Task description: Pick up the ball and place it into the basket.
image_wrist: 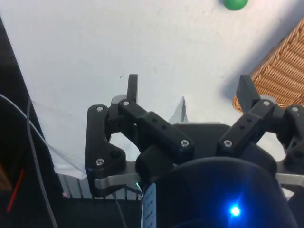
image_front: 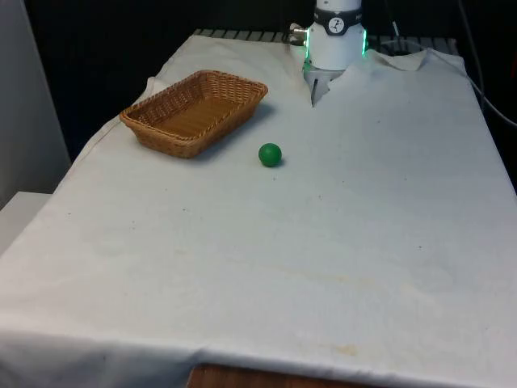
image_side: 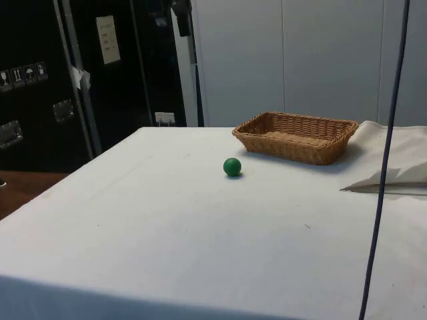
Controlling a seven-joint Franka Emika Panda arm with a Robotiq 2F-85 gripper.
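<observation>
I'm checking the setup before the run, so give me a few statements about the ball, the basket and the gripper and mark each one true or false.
1. The ball is green. True.
2. The ball lies inside the basket. False: it rests on the cloth, apart from the basket.
3. The gripper is open with nothing between its fingers. True.
4. The basket is tipped on its side. False: it stands upright, opening upward.
5. The basket holds nothing in the front view. True.
</observation>
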